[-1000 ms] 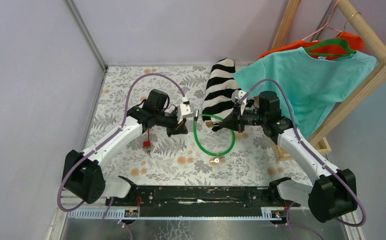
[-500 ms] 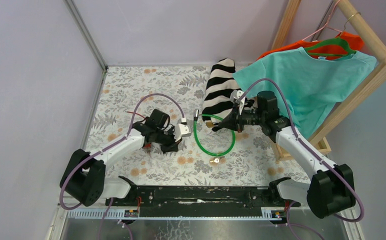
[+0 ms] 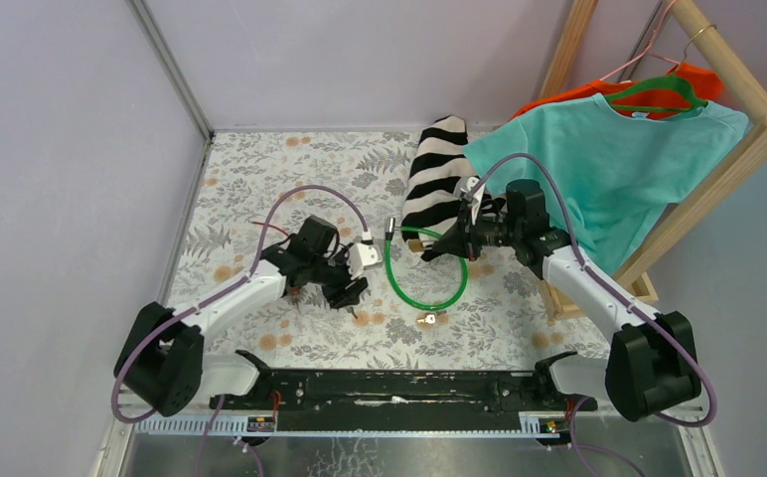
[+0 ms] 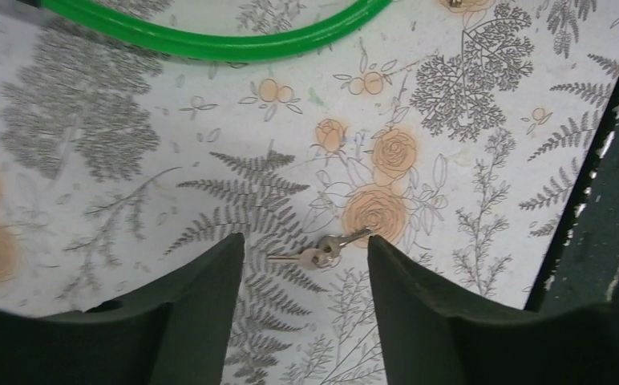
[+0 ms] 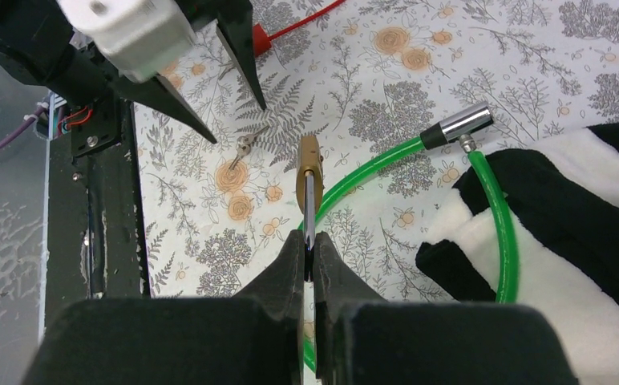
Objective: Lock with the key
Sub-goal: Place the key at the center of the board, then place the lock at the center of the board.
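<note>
Two small silver keys (image 4: 322, 249) on one ring lie flat on the floral table, between the fingers of my open left gripper (image 4: 305, 238), untouched. From above, the left gripper (image 3: 348, 291) hangs low just left of the green cable loop (image 3: 424, 273). My right gripper (image 5: 309, 237) is shut on the steel shackle of a brass padlock (image 5: 311, 164), held off the table, body pointing away. In the top view the padlock (image 3: 415, 241) sits inside the loop, near the cable's metal end (image 3: 389, 229). The keys (image 5: 244, 149) also show beyond the padlock.
A black-and-white striped cloth (image 3: 437, 174) lies under the cable's far side. A wooden clothes rack (image 3: 727, 149) with a teal shirt (image 3: 618, 169) stands at the right. A small brass piece (image 3: 426, 320) rests by the loop's near side. A red tag (image 5: 261, 40) lies near the left arm.
My left arm drew back from the cable's metal end toward the near edge and dropped low. Its jaws went from shut to open, and the keys now lie on the table. The right arm held still.
</note>
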Action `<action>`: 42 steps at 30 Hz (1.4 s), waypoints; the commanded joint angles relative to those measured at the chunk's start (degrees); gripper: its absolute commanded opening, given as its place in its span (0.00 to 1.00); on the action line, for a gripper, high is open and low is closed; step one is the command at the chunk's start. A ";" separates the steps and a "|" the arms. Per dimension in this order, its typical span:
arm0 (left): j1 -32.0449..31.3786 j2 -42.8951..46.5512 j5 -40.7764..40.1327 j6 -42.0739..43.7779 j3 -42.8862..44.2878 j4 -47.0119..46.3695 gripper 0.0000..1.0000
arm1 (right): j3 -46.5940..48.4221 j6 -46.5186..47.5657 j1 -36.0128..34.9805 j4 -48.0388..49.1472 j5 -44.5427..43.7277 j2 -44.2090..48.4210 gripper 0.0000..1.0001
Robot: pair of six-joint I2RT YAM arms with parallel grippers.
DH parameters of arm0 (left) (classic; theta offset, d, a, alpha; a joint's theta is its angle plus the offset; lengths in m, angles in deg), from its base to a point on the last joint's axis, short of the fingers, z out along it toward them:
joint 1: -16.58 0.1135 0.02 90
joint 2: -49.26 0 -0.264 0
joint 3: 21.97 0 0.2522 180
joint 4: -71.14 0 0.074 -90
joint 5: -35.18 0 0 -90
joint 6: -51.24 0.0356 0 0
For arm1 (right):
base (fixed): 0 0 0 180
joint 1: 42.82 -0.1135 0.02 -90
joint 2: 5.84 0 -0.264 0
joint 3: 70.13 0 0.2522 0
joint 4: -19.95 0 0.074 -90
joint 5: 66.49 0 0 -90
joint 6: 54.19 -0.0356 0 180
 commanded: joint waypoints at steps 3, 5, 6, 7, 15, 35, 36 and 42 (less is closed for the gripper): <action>1.45 7.07 -6.84 0.04 -0.53 -5.07 0.74 | 0.84 -4.28 -3.38 5.85 -3.48 -2.50 0.00; 3.35 8.85 -9.64 -2.68 -0.69 -6.74 0.76 | 1.75 -4.72 -5.97 5.91 -5.82 -4.53 0.00; 4.51 9.73 -11.29 -3.68 -0.73 -7.65 0.77 | 2.48 -4.83 -8.01 5.72 -7.50 -5.69 0.00; 5.70 10.60 -12.93 -4.38 -0.74 -8.50 0.78 | 3.34 -4.89 -8.91 5.55 -8.13 -6.91 0.00; 12.58 15.94 -22.92 -7.35 -0.44 -8.52 0.99 | 15.31 -7.64 -17.51 2.19 -10.52 -19.73 0.01; 35.51 11.70 -12.28 -15.73 3.53 -0.17 1.00 | 41.04 -14.87 -22.19 -8.36 -9.18 -49.23 0.17; 35.53 11.49 -11.96 -15.76 3.19 -0.15 1.00 | 41.43 -14.75 -22.21 -8.90 -9.50 -49.94 0.17; 35.48 8.51 -9.22 -15.16 1.22 0.74 1.00 | 44.92 -12.57 -22.12 -13.28 -10.86 -52.72 0.27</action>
